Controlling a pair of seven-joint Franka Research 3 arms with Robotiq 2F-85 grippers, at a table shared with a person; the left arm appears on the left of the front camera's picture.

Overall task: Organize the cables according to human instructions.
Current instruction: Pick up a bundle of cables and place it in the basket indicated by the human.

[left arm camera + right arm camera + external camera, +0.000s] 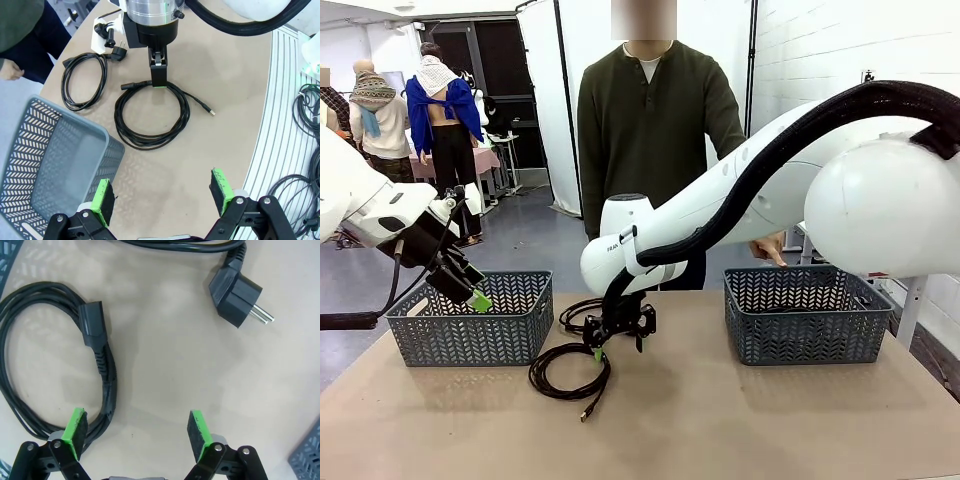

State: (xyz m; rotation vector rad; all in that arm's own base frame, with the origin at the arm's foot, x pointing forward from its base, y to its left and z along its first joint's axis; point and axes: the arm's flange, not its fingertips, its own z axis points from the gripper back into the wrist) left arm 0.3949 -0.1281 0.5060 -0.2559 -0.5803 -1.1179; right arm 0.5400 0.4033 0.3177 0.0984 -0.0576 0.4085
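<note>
Right gripper (618, 338) hangs low at center frame, jaws spread wide, nothing held. One green pad (76, 432) presses beside the coiled cable (107, 382) at lower left. The power cord (105, 75) lies just beyond. Left gripper (475, 297), open and empty, hovers by the gray basket (430, 335) at left.

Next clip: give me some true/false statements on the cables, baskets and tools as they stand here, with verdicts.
1. The left tool and the right tool are both open. True.
2. The right tool holds a cable in the air. False: it is open, low over that coil, which lies flat on the table.
3. A second cable lies in the left basket. False: it lies on the table, outside the basket.
4. A two-pin plug lies on the table. True.
5. The person stands at the table's far side. True.
</note>
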